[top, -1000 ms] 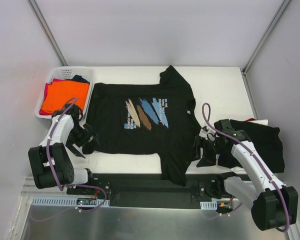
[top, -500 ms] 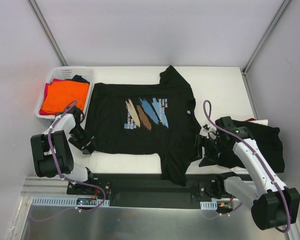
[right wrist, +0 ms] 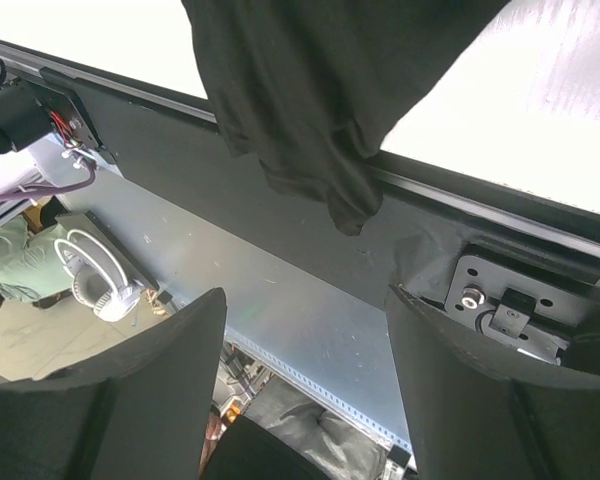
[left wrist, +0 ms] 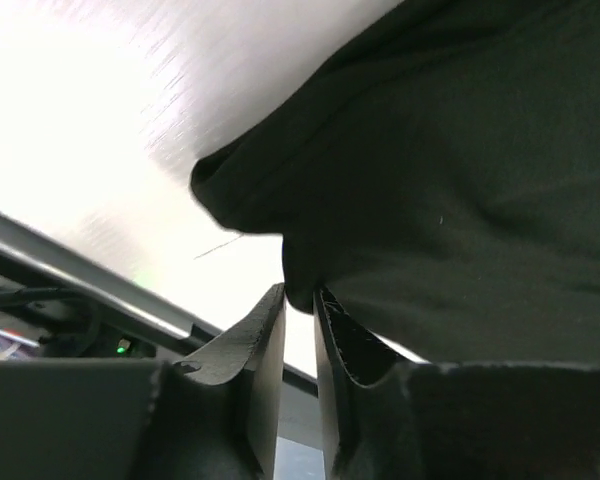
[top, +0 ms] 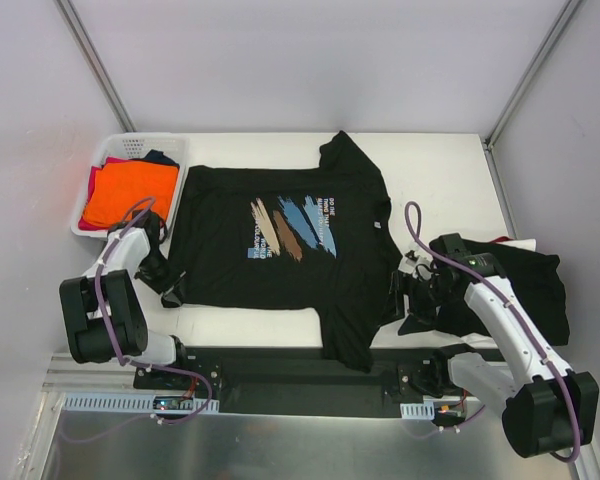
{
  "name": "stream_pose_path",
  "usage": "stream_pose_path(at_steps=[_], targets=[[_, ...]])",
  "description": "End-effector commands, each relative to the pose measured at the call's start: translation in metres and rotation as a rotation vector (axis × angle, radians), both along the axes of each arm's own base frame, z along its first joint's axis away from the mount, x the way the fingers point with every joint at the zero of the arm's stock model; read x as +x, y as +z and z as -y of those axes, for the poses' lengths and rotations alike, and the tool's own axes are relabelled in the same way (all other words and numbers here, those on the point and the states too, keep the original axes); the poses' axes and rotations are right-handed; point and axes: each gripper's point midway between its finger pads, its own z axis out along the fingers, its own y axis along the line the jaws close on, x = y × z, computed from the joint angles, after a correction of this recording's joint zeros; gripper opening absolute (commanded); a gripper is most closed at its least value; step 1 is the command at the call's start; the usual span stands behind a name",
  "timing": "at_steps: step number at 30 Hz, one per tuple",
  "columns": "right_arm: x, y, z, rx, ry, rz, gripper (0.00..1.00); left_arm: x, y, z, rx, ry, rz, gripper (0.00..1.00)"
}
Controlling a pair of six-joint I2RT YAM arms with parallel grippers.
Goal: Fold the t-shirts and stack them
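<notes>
Printed black tee [top: 280,240] lies flat, face up, on the white table [top: 440,170], collar end to the right, hem to the left, blue/tan/brown brush strokes w/ white text mid-chest. Its near sleeve [top: 348,335] droops over the table's near edge onto the dark rail [top: 280,365]. The left gripper [top: 167,285] sits at the hem's near-left corner. In the wrist view its fingers [left wrist: 265,340] are almost together, w/ a small fold of the black hem edge nipped between the tips; the rest of the cloth bunches up and away from them, soft and matte w/ rounded creases. The right gripper [top: 405,305] is just beside the tee's right edge, near the draped sleeve. From its wrist cam the two broad dark fingers [right wrist: 160,370] stand well apart w/ nothing between them, and the sleeve hangs limp and wrinkled beyond the tips, not touching either. The fingers look like hard black plastic, and the left inner pad is ribbed. The table top is glossy white w/ glare, and the rail is flat dark metal. Further right, folded tees [top: 525,280] sit in a low pile by the right arm, black on top w/ white and red showing beneath. Far left, a white lattice plastic basket [top: 140,138] holds an orange tee [top: 130,190] on top, w/ red and navy cloth showing at its edges.
</notes>
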Motion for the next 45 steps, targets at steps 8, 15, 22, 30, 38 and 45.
stream_pose_path(at_steps=[8, 15, 22, 30, 38, 45], targets=[[0.016, -0.008, -0.005, 0.006, -0.021, -0.006, 0.64, -0.004, 0.033, 0.028, 0.011, -0.210, -0.046, 0.24], [0.006, -0.018, -0.004, 0.004, -0.026, -0.041, 0.64, -0.011, 0.032, 0.042, 0.004, -0.271, -0.075, 0.29], [-0.010, -0.031, -0.008, 0.013, -0.047, -0.066, 0.67, -0.010, 0.021, 0.029, -0.005, -0.204, -0.114, 0.33], [-0.028, -0.053, -0.007, 0.013, -0.069, -0.094, 0.65, 0.006, 0.018, 0.008, 0.017, -0.153, -0.103, 0.34], [-0.029, -0.078, -0.013, 0.023, -0.086, -0.083, 0.65, 0.019, 0.012, -0.003, 0.024, -0.135, -0.082, 0.35], [-0.021, -0.093, -0.022, 0.020, -0.063, -0.051, 0.65, 0.037, 0.016, -0.005, 0.009, -0.161, -0.015, 0.36]])
